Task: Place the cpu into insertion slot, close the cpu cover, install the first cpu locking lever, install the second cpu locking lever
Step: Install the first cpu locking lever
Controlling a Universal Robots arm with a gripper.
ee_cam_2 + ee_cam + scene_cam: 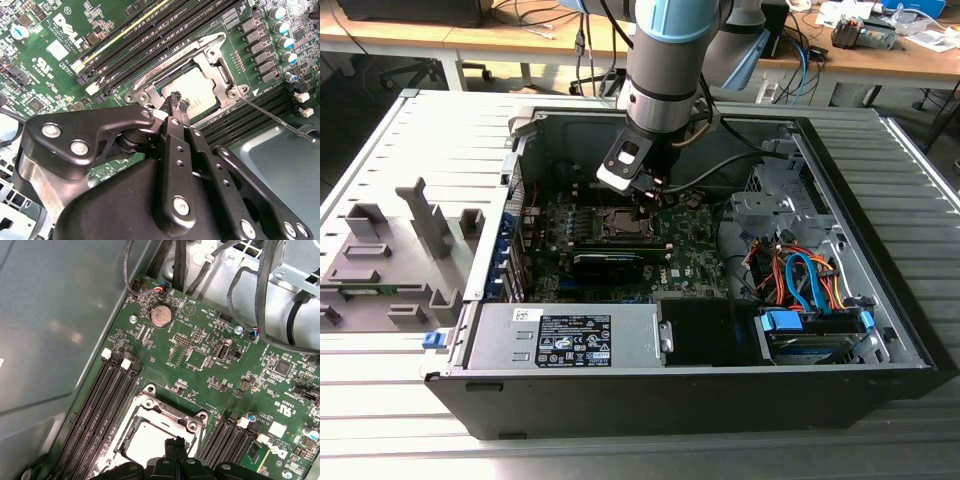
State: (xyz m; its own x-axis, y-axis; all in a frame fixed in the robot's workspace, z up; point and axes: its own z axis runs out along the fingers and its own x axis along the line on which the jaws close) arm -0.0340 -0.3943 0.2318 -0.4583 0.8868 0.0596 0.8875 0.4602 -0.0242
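Mid-board, the cpu (195, 92) sits in the insertion slot (164, 81) beneath the lowered cpu cover (220, 75). Your gripper (178, 103), fingers pinched together and empty, hangs at its rim; keep pressure light and square.

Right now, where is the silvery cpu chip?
In the second wrist view the cpu sits in the insertion slot, framed by the cpu cover, with the hand just at its edge.

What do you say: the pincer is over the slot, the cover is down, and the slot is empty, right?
Wrong on one count: the slot is not empty. The second wrist view shows the cpu lying in it. The rest holds: the pincer is over it and the cover is down.
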